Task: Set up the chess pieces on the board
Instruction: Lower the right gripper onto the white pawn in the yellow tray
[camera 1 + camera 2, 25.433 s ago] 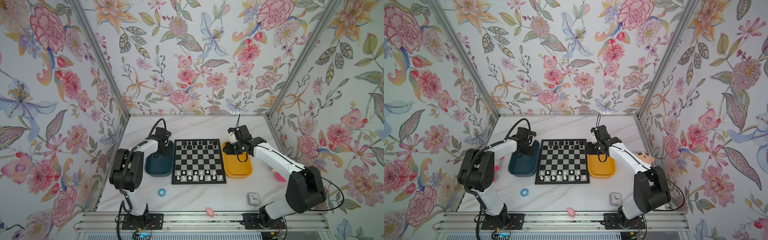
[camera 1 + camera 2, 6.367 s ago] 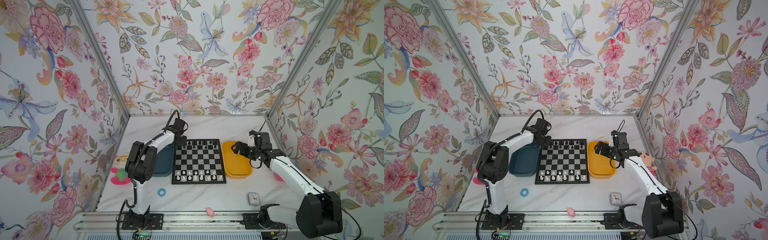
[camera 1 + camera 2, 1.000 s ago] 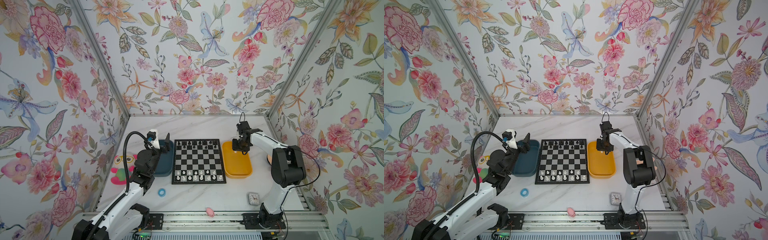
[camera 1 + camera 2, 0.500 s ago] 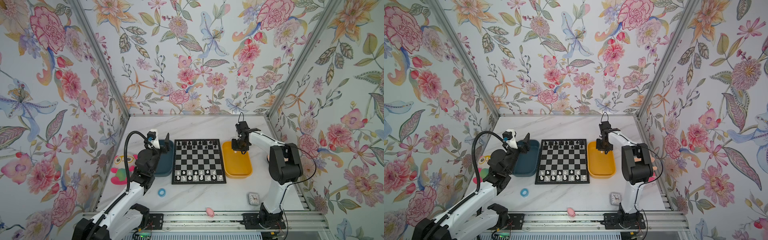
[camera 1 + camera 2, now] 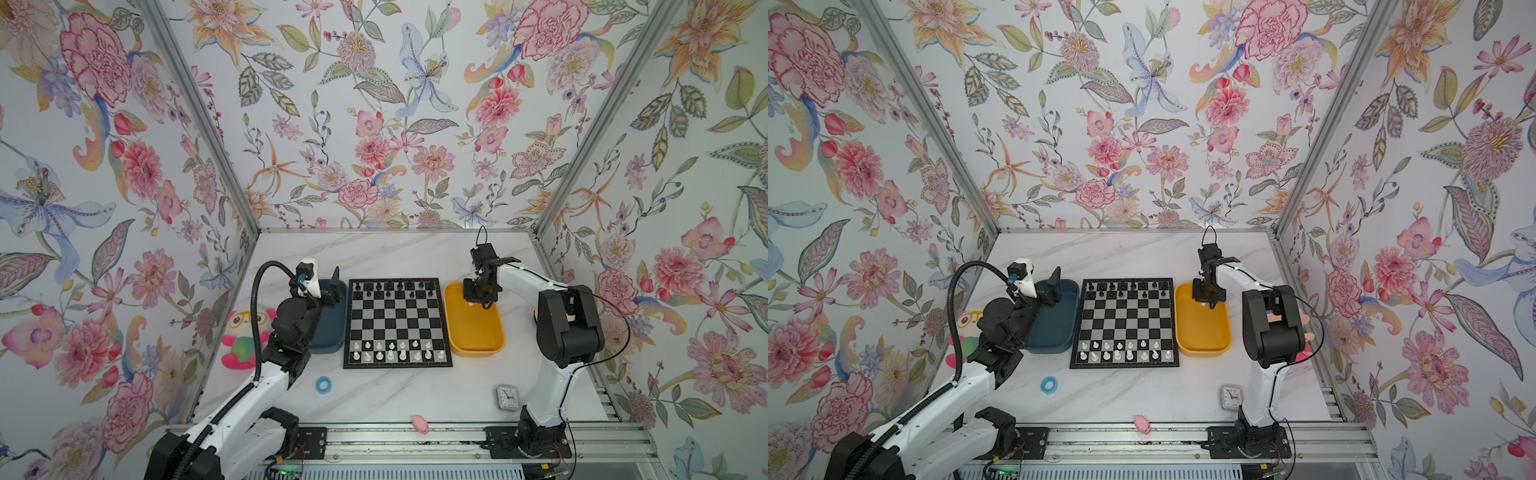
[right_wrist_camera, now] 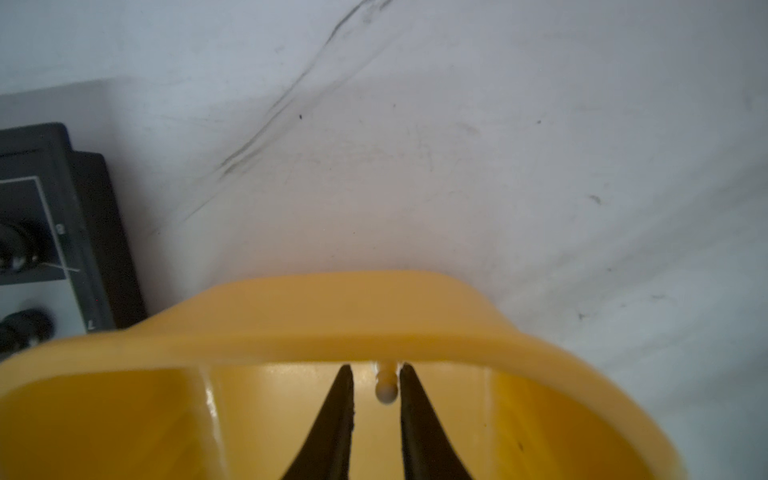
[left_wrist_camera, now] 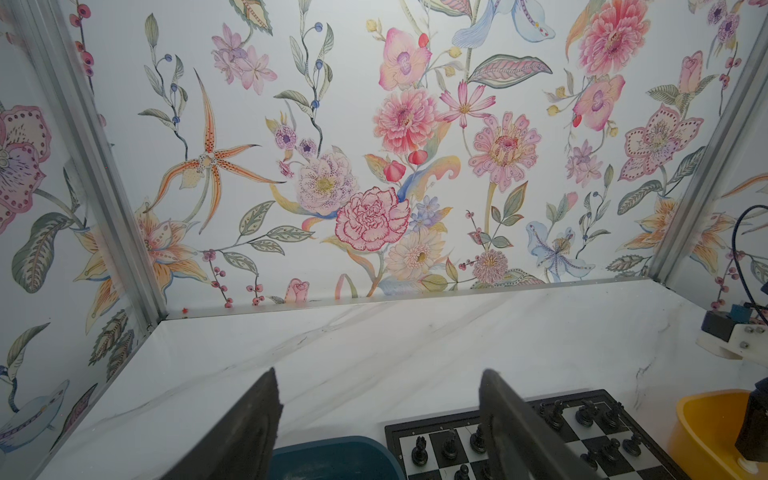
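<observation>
Twenty-five seconds back the left gripper (image 5: pixel 329 281) hangs nose-down over the far end of the oblong teal plastic bin (image 5: pixel 332 336). Six seconds back it is at the far left corner of the black-and-silver chequered chessboard (image 5: pixel 397 324). Now its arm is folded low toward the front left, and the gripper is over the bin's far end again, pointing at the back wall. The right gripper (image 5: pixel 483 303) is swung out past the oblong yellow plastic bin (image 5: pixel 473 349) six seconds back. Now it is down inside that bin's far end, its black fingers (image 6: pixel 328 424) either side of a small white plastic pawn (image 6: pixel 385 390).
</observation>
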